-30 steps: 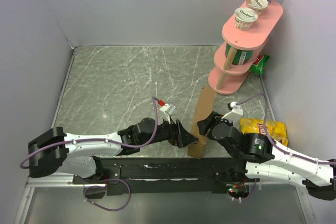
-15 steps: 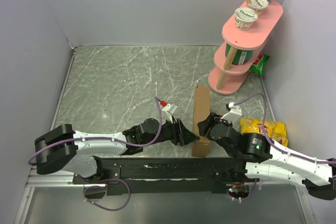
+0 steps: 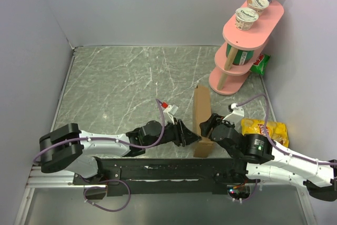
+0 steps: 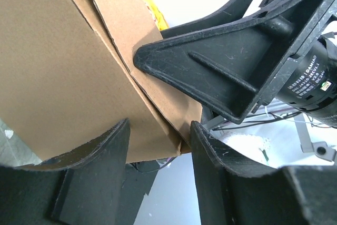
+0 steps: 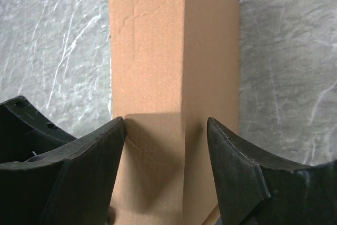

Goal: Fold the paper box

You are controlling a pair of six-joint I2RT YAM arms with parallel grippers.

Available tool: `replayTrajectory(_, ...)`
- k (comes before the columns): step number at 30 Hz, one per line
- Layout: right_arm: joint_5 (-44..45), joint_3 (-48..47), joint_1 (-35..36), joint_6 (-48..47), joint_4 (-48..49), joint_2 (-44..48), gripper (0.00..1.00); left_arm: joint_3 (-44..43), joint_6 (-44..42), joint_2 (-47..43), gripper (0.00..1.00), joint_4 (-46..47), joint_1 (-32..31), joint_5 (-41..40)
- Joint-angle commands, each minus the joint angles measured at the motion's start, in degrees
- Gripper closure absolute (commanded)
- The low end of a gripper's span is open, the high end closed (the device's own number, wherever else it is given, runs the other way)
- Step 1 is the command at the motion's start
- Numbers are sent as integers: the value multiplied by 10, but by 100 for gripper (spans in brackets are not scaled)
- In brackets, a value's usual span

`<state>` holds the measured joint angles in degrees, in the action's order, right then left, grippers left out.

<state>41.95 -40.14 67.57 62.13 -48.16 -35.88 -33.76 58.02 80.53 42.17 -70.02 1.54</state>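
The paper box point(image 3: 200, 114) is plain brown cardboard, standing on edge on the marble table between my two arms. My left gripper point(image 3: 195, 140) comes in from the left at its near lower corner. In the left wrist view that corner point(image 4: 158, 130) sits between the two fingers, and my left gripper point(image 4: 158, 135) is shut on it. My right gripper point(image 3: 208, 126) reaches in from the right. In the right wrist view its fingers straddle the box point(image 5: 152, 51) with the pads against both sides, so my right gripper point(image 5: 166, 125) is shut on the box. A right finger point(image 4: 221, 61) also shows in the left wrist view, in front of the cardboard.
A pink tiered shelf point(image 3: 261, 25) stands at the back right with yoghurt cups point(image 3: 246, 18) on top and a green bag point(image 3: 260, 62) beside it. A yellow snack bag point(image 3: 266, 129) lies behind the right arm. A black rail point(image 3: 168, 169) runs along the near edge.
The box has swung from leaning right to nearly straight up. My left arm has reached further right and its jaws have narrowed onto the box's lower corner. The right gripper has barely moved.
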Motion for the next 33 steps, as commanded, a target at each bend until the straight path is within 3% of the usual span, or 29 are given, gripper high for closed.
replayTrajectory(1,-39,30,2,-10,-92,-6,27,-19,-16,37,47,-53,-35,12)
replayTrajectory(13,-19,16,2,-25,-85,-16,25,-82,-68,54,49,-213,-78,-47)
replayTrajectory(19,-12,20,2,-18,-85,-9,24,-99,-152,54,48,-277,-141,-146)
replayTrajectory(23,-7,23,2,-20,-84,-9,24,-124,-215,98,48,-278,-189,-207)
replayTrajectory(27,-6,19,2,-22,-78,-17,24,-180,-223,167,48,-339,-225,-293)
replayTrajectory(33,-5,23,2,-33,-62,-19,24,-198,-217,194,48,-378,-240,-312)
